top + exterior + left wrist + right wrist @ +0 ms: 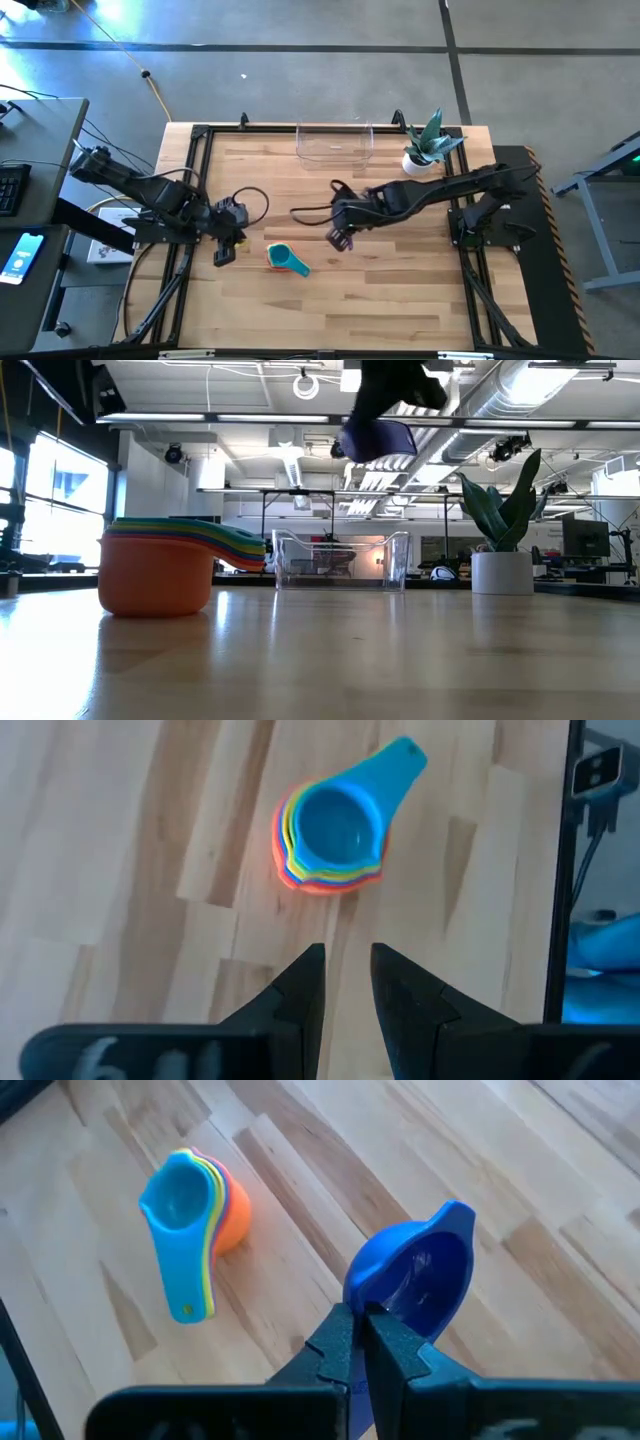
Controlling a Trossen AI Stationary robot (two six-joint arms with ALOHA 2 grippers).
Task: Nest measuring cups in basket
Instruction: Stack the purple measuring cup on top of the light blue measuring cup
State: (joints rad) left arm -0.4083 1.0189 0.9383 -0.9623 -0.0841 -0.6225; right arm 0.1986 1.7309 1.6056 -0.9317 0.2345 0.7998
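Right gripper [358, 1330], clamped on the blue cup [415, 1275], hangs beside your target, the nested stack [286, 259]; left gripper [347, 982], slightly parted, holds nothing.

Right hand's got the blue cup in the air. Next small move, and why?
Probably carry it over the nested stack and lower it into the top teal cup. The right hand is shut on the blue cup, lifted clear of the table, while the stack sits outside the basket.
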